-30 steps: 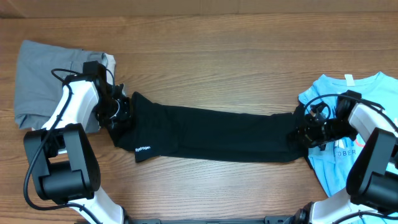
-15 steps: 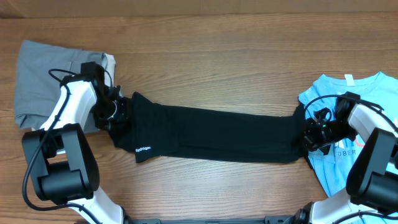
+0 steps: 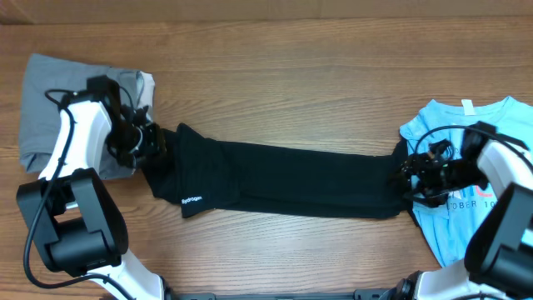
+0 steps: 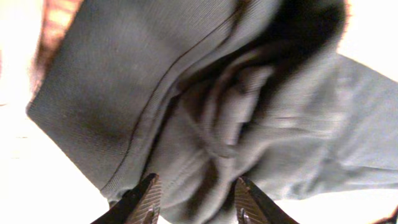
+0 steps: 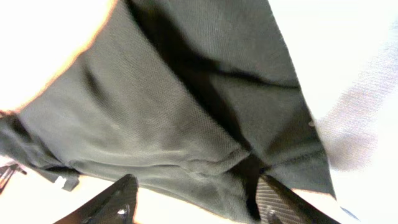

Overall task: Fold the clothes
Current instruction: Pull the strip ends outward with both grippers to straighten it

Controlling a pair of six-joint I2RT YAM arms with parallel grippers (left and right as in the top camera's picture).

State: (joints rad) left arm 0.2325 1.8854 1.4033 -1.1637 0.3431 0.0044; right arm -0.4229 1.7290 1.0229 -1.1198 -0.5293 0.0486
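Observation:
A long black garment (image 3: pixel 291 179) lies stretched flat across the table from left to right, with a small white logo near its left end. My left gripper (image 3: pixel 148 142) sits at its left end. In the left wrist view its jaws (image 4: pixel 198 200) stand open, with bunched dark cloth (image 4: pixel 205 106) lying loose between and beyond them. At the garment's right end is my right gripper (image 3: pixel 410 177). The right wrist view shows it (image 5: pixel 196 202) wide open over a folded edge of the cloth (image 5: pixel 174 112).
A grey garment (image 3: pixel 50 100) lies crumpled at the far left under the left arm. A light blue T-shirt (image 3: pixel 466 133) with print lies at the far right under the right arm. Bare wooden table (image 3: pixel 275 83) runs behind and in front of the black garment.
Both grippers were shut on the garment's ends and have now opened. The left arm has drawn back to the left, the right arm slightly to the right. The garment stays stretched out.

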